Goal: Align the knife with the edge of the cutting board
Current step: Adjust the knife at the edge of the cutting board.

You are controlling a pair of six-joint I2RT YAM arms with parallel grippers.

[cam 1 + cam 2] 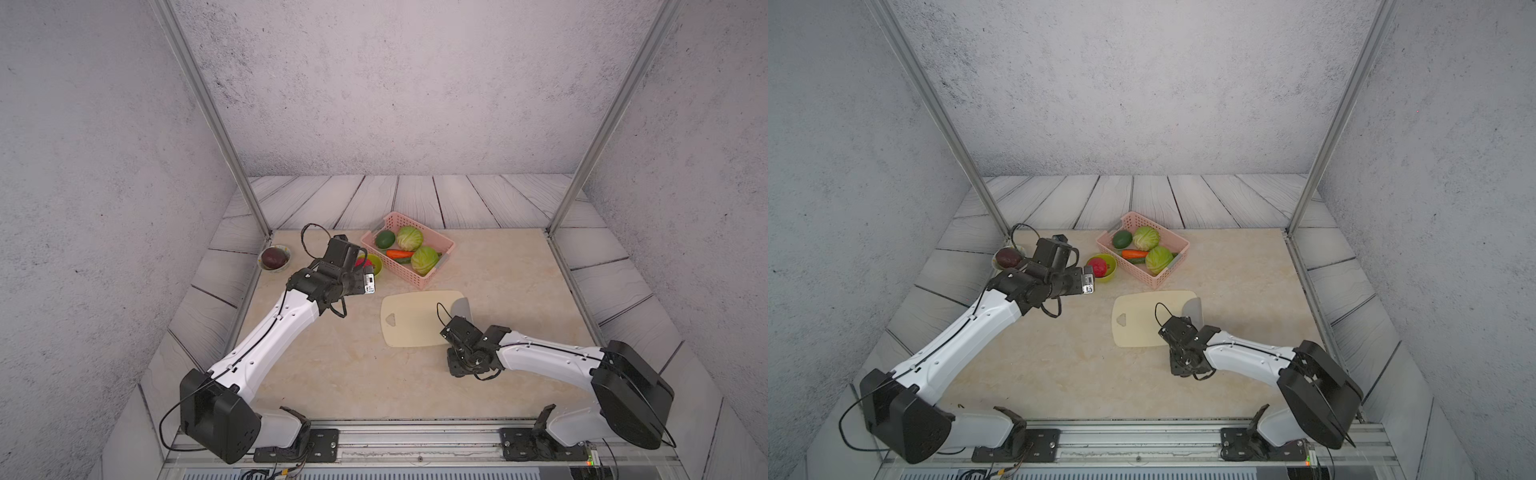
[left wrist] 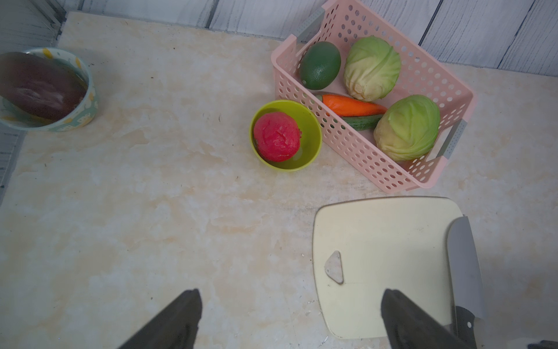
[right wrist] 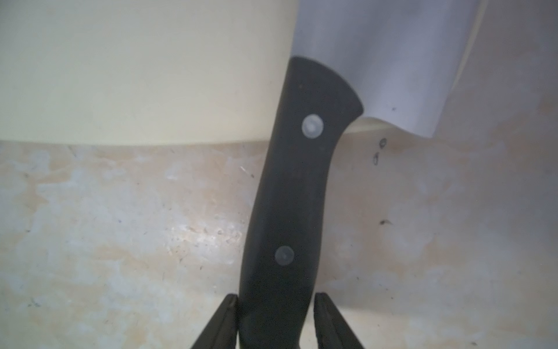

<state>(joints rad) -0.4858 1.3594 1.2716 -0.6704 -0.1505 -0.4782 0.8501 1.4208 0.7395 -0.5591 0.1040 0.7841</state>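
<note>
The cream cutting board lies flat at mid-table, its heart-shaped hole toward the left. The knife lies along the board's right short side, grey blade partly on the board and black riveted handle sticking off the near edge onto the table. My right gripper straddles the handle end, its fingers closed in around it. My left gripper hovers open and empty above bare table, left of the board.
A pink perforated basket with cabbages, a carrot, a cucumber and a green fruit stands behind the board. A green bowl holding a red fruit sits beside it. A patterned bowl with a dark purple item is at the far left corner.
</note>
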